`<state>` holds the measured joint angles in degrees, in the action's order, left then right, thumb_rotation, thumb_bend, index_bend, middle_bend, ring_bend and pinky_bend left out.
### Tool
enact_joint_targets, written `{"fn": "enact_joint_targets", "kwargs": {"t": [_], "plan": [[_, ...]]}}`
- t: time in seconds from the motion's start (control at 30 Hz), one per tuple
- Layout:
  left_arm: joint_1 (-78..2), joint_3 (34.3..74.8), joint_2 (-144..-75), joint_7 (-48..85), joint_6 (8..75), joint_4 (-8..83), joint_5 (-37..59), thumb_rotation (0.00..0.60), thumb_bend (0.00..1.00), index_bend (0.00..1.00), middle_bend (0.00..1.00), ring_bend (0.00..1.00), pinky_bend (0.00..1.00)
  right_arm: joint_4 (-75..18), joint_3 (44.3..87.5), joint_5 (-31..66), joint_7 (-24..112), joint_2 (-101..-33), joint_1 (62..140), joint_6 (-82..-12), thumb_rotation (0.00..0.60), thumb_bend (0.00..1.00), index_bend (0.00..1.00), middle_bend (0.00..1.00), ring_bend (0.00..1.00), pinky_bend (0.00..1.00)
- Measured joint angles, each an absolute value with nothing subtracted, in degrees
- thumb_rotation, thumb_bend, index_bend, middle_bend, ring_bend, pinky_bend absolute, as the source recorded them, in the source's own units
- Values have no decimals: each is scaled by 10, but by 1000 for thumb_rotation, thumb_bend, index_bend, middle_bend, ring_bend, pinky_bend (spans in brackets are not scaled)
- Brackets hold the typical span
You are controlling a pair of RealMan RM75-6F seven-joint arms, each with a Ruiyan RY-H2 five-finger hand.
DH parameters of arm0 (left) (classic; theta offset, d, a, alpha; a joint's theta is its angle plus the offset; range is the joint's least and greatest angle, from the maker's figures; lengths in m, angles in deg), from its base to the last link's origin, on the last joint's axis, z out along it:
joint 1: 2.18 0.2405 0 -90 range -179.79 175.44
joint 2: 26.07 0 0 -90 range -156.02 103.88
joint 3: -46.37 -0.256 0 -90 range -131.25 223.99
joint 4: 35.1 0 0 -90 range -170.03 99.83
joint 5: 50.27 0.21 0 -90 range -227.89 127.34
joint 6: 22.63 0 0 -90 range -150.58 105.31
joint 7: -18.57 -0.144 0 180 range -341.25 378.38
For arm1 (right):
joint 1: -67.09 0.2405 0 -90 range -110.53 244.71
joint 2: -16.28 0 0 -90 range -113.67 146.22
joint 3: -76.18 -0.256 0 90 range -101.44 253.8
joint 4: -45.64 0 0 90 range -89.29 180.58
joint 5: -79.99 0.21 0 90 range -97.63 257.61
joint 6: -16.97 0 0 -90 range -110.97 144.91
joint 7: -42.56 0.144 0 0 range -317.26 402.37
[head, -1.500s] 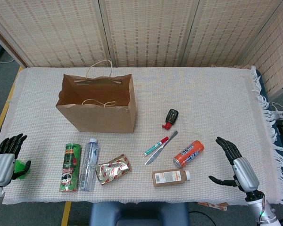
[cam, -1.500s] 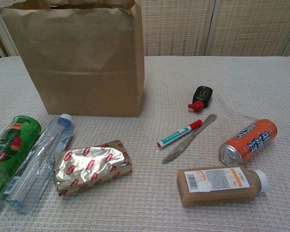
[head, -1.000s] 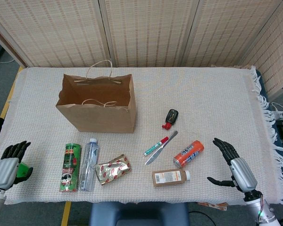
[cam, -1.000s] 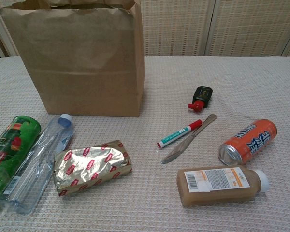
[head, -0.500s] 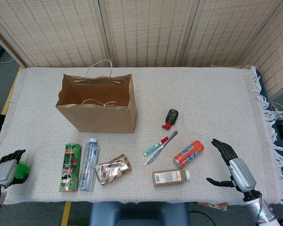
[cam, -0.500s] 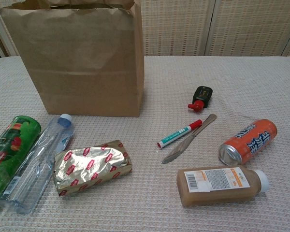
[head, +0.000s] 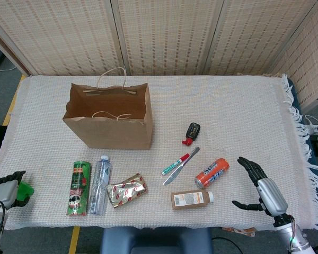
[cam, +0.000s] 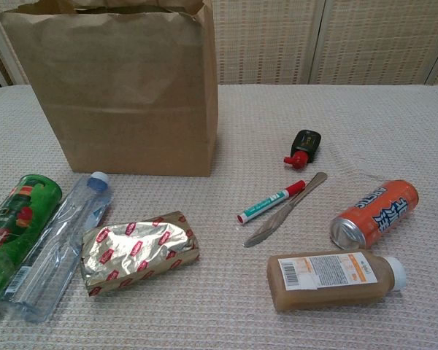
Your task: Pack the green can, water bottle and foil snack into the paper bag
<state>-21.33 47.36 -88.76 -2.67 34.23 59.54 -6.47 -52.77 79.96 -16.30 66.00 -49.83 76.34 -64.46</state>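
Your paper bag (head: 108,117) stands open and upright on the cloth-covered table (head: 244,106), and all three things sit just in front of it, none packed yet. The green can (head: 79,187) lies on its side with the water bottle (head: 99,184) right against it, and the foil snack (head: 127,190) just beside the bottle. Your right hand (head: 262,185) hovers near the table's front right corner – fingers spread, holding nothing. Your left hand (head: 8,187) is down at the front left edge, over the cloth, well apart from the can; can't tell how its fingers lie. The orange can (head: 212,172) and brown bottle (head: 192,199) sit near your right hand
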Motion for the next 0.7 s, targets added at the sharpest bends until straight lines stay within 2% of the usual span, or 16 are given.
{"fn": "enact_joint_targets", "kwargs": {"t": [0.27,0.47,0.7], "plan": [[-229,465,-893,-56,321,573,-128,600,337,0,0,0,26,-530,801,-162,661,-495,763,-643,600,0,0,0,0,0],[-238,457,-901,-67,315,561,-141,600,336,0,0,0,30,-531,801,-162,661,-495,763,-643,600,0,0,0,0,0],[-244,453,-916,-69,308,539,-147,600,336,0,0,0,115,-533,802,-160,660,-494,762,-642,600,0,0,0,0,0]]}}
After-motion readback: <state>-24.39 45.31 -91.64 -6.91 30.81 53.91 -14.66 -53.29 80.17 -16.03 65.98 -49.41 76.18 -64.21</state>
